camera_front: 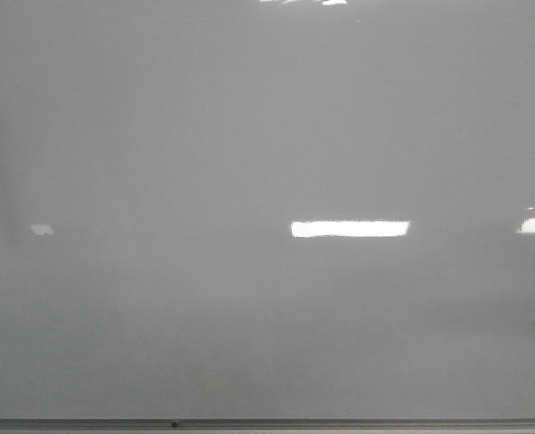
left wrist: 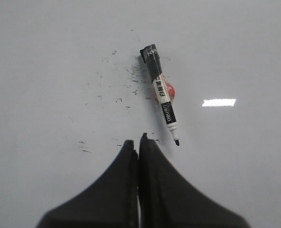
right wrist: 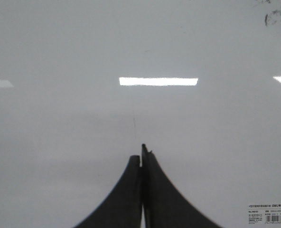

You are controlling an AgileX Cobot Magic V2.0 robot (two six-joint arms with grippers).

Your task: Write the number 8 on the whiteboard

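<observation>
- The whiteboard (camera_front: 267, 136) bore no number 8.
- The marker (left wrist: 161, 97) lay uncapped just beyond the left gripper (left wrist: 138, 142), whose fingers were pressed together, empty.
- The right gripper (right wrist: 142, 154) likewise.
- Advice: spread the left fingers, straddle the marker's barrel.

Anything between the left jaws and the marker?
Left wrist view: only bare whiteboard with faint black smudges separates the shut left gripper from the uncapped marker.

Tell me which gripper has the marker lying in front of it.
The left gripper: its shut fingers point toward the uncapped marker on the whiteboard. The right gripper faces only bare board.
</observation>
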